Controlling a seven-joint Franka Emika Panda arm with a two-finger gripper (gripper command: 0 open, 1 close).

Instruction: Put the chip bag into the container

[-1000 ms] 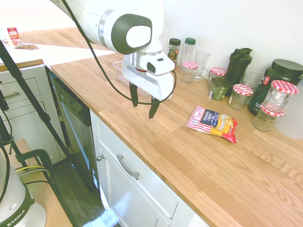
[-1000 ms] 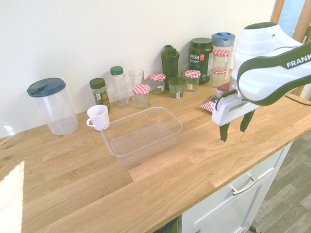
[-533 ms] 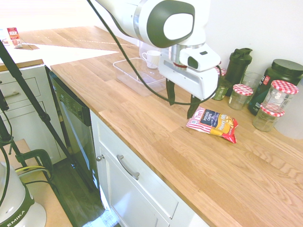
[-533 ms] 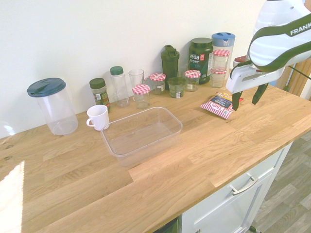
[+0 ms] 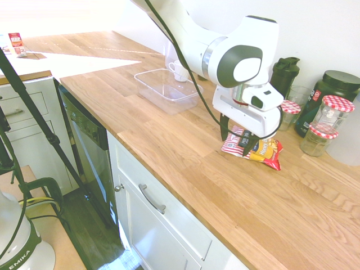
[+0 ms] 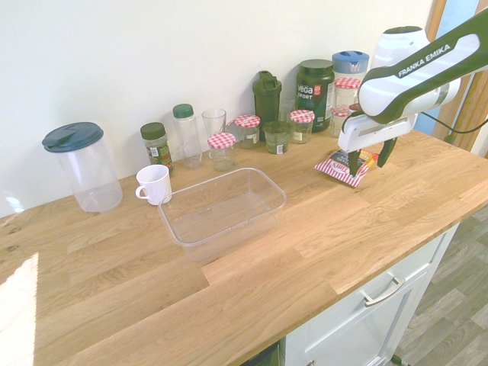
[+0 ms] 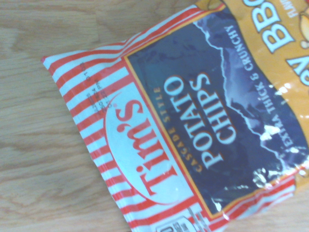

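Hangs with claw (image 5: 236, 144) spread wide and empty, over the crinkly, red-and-white-striped foil chip bag (image 5: 262, 150), lying on the pale wooden counter (image 5: 185, 163) directly under the claw. Calls for lowering next, minding the bag's long axis, apparently running more along the finger spread than across it (perhaps worth a slight wrist turn, to avoid merely crumpling the foil).
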